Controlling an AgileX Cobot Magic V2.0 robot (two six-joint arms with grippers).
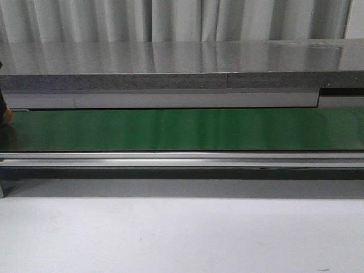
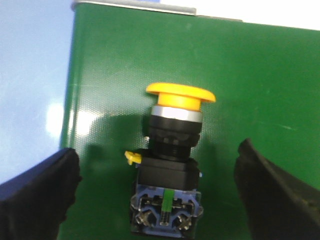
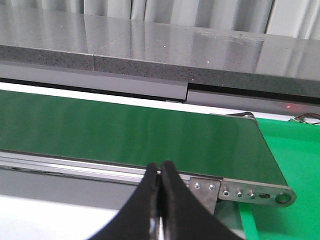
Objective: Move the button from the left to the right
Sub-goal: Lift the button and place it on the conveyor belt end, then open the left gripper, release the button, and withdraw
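The button [image 2: 170, 155] lies on its side on the green belt [image 2: 260, 90] in the left wrist view. Its yellow-orange cap [image 2: 180, 95] points away from the fingers, and its black body with blue and green marks is nearest them. My left gripper [image 2: 157, 157] is open, with one finger [image 2: 45, 190] on each side of the button and a gap to it on both sides. In the front view only a dark and orange sliver [image 1: 5, 114] shows at the belt's far left edge. My right gripper [image 3: 161, 170] is shut on nothing, in front of the belt's right end.
The long green conveyor belt [image 1: 182, 129] runs left to right, with a metal rail [image 1: 182, 159] along its front and a grey stone ledge [image 1: 170, 68] behind. The white table [image 1: 182, 233] lies in front. A bracket [image 3: 250, 192] marks the belt's right end, with a green surface [image 3: 295, 150] beyond it.
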